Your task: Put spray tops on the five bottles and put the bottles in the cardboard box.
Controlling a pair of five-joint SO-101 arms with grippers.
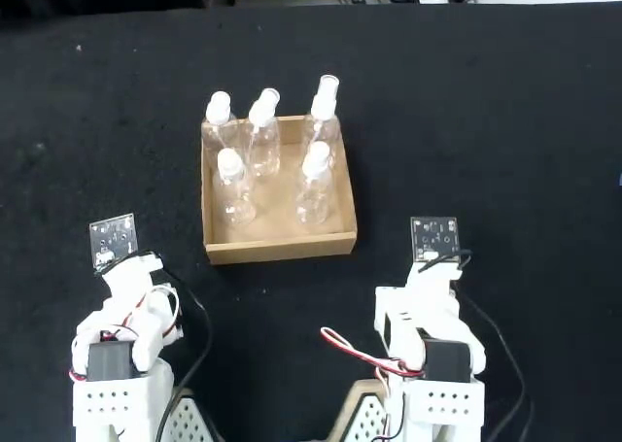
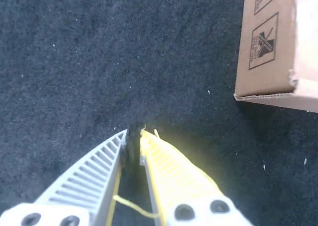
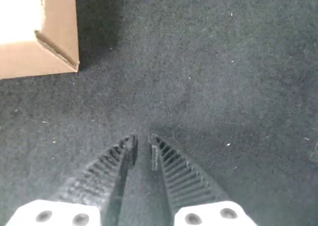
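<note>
The left gripper (image 2: 133,139) rests clenched on nothing, its two tips pressed together just above the dark counter (image 1: 486,121). The right gripper (image 3: 141,146) is likewise drawn in and empty, with only a sliver of gap between its tips. Both arms sit folded back at the near edge of the counter, well apart from the work.

Ahead of the two grippers, and between their lines of reach, stands the cardboard box (image 1: 282,246); a near corner of it shows beyond each gripper in the wrist views. Inside it stand five clear bottles, upright: two toward the grippers (image 1: 233,185) (image 1: 314,180) and three in the row beyond them (image 1: 222,121) (image 1: 262,121) (image 1: 324,112). Each carries a white spray top (image 1: 328,85).

By the look of it, the task is finished: every bottle is capped and boxed, and no loose bottle or spray top lies on the counter near either gripper.
</note>
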